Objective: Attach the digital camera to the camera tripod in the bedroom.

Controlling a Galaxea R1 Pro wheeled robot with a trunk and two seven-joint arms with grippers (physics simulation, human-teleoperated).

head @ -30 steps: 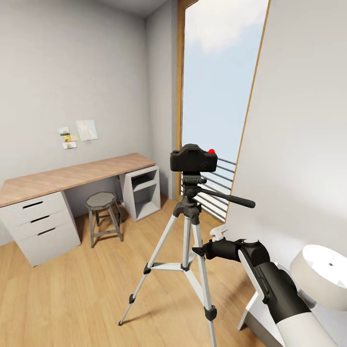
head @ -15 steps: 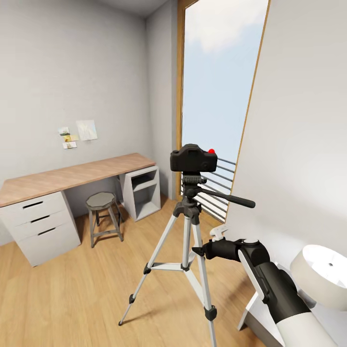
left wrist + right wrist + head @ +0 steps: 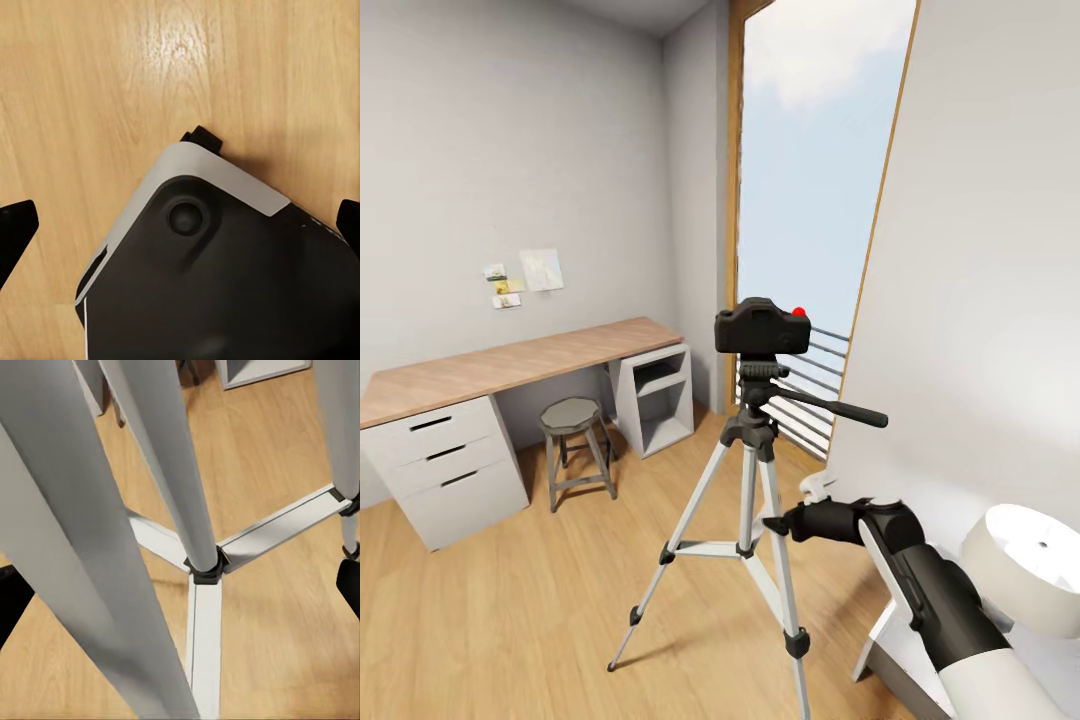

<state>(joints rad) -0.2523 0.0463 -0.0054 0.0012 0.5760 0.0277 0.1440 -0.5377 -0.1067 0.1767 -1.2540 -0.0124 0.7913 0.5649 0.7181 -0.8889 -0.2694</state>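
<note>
Black and red-buttoned, the digital camera (image 3: 762, 328) sits on the head of the camera tripod (image 3: 748, 470), which stands on the wood floor (image 3: 530, 600) before the tall window (image 3: 810, 200). The right tool (image 3: 772, 522) reaches just beside the tripod legs, a fingertip showing in front of a leg in the head view; the right wrist view shows those legs (image 3: 161, 472) close up between spread dark tips, nothing gripped. The left tool (image 3: 180, 225) hangs released over floor and the robot's base (image 3: 217, 277).

Right arm (image 3: 920, 580) reaches forward — its end effector (image 3: 780, 523) spread open, holding nothing.
</note>
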